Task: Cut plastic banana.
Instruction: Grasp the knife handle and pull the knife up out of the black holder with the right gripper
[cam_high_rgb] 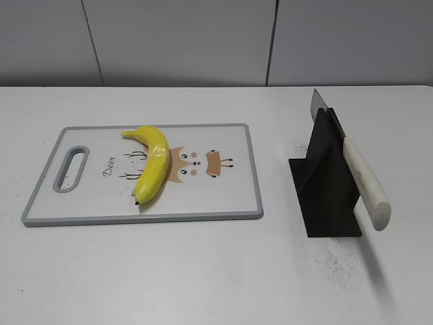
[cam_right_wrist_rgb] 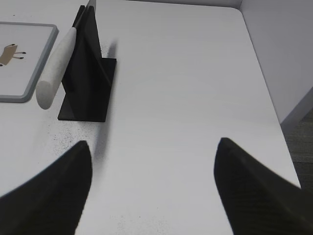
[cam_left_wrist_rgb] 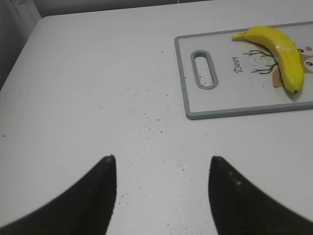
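Glossy yellow curved plastic banana (cam_high_rgb: 151,162) lies on the white grey-rimmed cutting board (cam_high_rgb: 237,135), over the deer print, near the oval handle slot at the board's left end. Well to the right, a white-handled knife (cam_high_rgb: 365,183) sits slanted in a black upright stand (cam_high_rgb: 325,193), blade tip up at the rear. Left gripper (cam_left_wrist_rgb: 161,183) spread wide, nothing held, over bare white table (cam_high_rgb: 203,271) beside the board. Right gripper (cam_right_wrist_rgb: 154,183) also spread, empty, near the stand.
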`<state>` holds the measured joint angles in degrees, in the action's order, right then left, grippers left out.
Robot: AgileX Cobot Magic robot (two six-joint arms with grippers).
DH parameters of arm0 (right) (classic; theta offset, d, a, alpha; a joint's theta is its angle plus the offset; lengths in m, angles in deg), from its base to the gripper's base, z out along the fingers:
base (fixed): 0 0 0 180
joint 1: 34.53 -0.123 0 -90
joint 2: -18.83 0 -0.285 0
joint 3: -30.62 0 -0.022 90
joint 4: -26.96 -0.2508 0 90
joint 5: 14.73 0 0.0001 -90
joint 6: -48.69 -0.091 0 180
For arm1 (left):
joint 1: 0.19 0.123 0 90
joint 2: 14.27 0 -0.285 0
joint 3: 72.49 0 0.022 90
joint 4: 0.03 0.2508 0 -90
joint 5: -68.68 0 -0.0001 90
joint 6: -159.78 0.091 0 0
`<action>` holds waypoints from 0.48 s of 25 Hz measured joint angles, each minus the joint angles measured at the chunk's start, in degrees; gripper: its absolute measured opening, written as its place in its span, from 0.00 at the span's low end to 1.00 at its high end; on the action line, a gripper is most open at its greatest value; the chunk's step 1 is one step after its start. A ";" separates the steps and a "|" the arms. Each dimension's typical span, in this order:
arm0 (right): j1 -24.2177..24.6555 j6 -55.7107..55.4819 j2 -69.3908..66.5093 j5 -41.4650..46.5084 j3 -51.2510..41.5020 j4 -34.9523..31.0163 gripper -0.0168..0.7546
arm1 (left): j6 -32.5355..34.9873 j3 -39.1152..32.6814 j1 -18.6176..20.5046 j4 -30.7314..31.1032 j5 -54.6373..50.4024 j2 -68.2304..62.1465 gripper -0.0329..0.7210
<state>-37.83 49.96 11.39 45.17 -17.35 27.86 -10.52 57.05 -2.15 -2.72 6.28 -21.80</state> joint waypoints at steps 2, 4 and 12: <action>0.00 0.00 0.00 0.00 0.00 0.00 0.78 | 0.00 0.00 0.00 0.00 0.00 0.00 0.79; 0.00 0.00 0.00 0.00 0.00 0.00 0.78 | 0.00 0.00 0.00 0.00 0.00 0.00 0.79; 0.00 0.00 0.00 0.00 0.00 0.00 0.78 | 0.00 0.00 0.00 0.00 0.00 0.00 0.79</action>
<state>-37.83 49.96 11.39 45.17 -17.35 27.86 -10.52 57.05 -2.15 -2.72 6.28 -21.80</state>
